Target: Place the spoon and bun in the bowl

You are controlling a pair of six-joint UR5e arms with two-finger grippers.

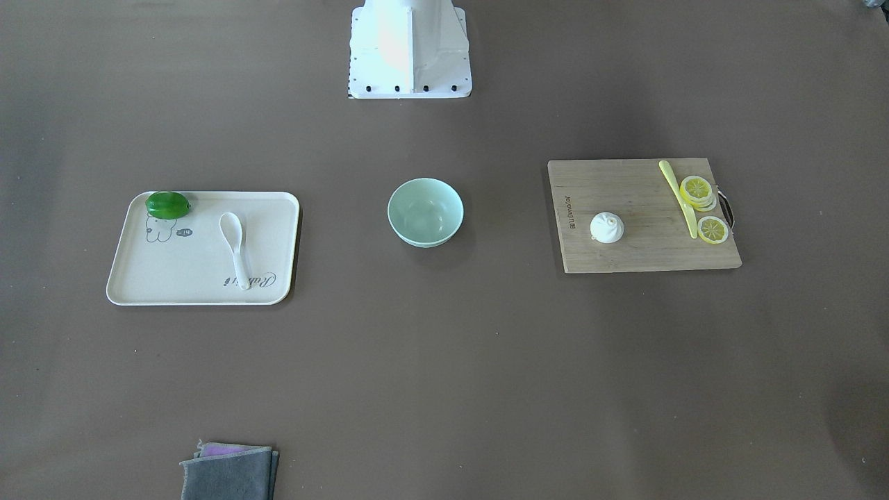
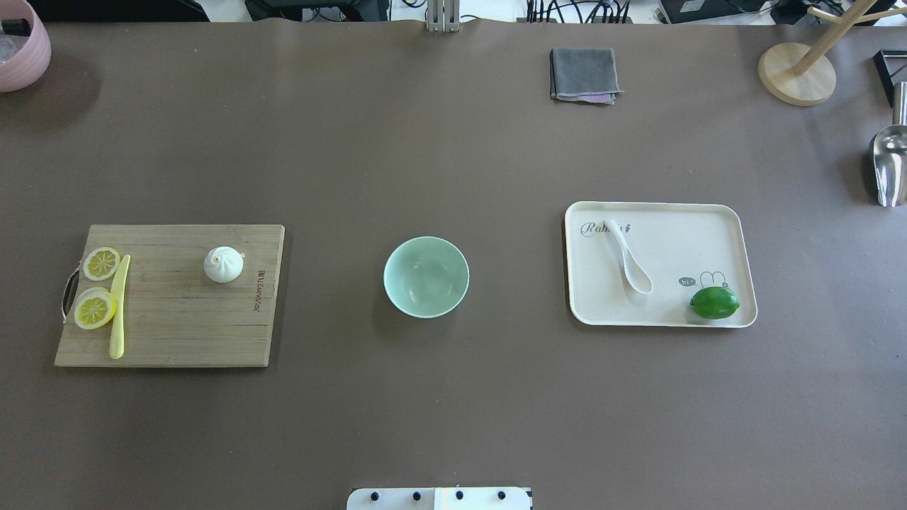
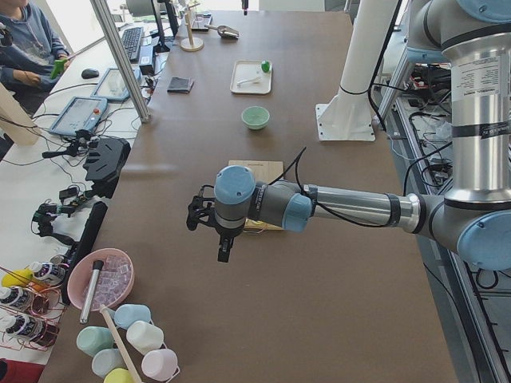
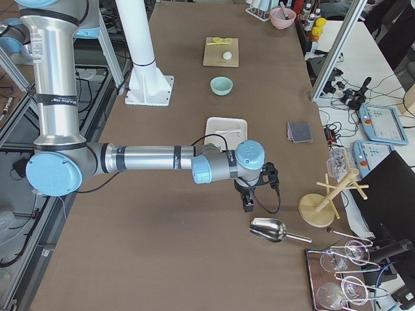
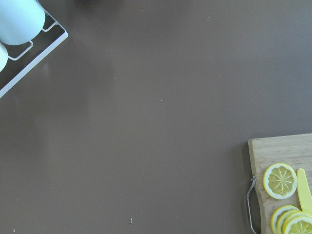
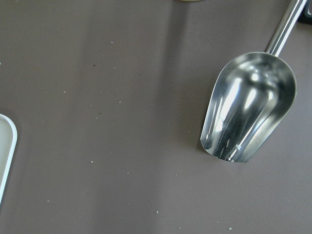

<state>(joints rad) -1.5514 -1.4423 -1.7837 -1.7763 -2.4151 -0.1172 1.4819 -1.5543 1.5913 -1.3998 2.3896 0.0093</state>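
Note:
The empty mint-green bowl (image 2: 426,276) (image 1: 425,212) stands at the table's middle. The white spoon (image 2: 628,265) (image 1: 236,246) lies on the cream tray (image 2: 708,219) on my right side. The white bun (image 2: 223,264) (image 1: 606,227) sits on the wooden cutting board (image 2: 177,326) on my left side. My left gripper (image 3: 223,243) hangs above the table beyond the board's outer end, apart from the bun. My right gripper (image 4: 248,202) hangs beyond the tray, near a metal scoop. Both show only in the side views, so I cannot tell whether they are open or shut.
A yellow-green knife (image 2: 117,306) and lemon slices (image 2: 95,309) lie on the board's outer end. A green lime (image 2: 714,302) sits on the tray. A grey cloth (image 2: 584,74), a metal scoop (image 2: 889,159), a wooden stand (image 2: 796,73) and a pink bowl (image 2: 21,49) lie at the table's far edge and ends.

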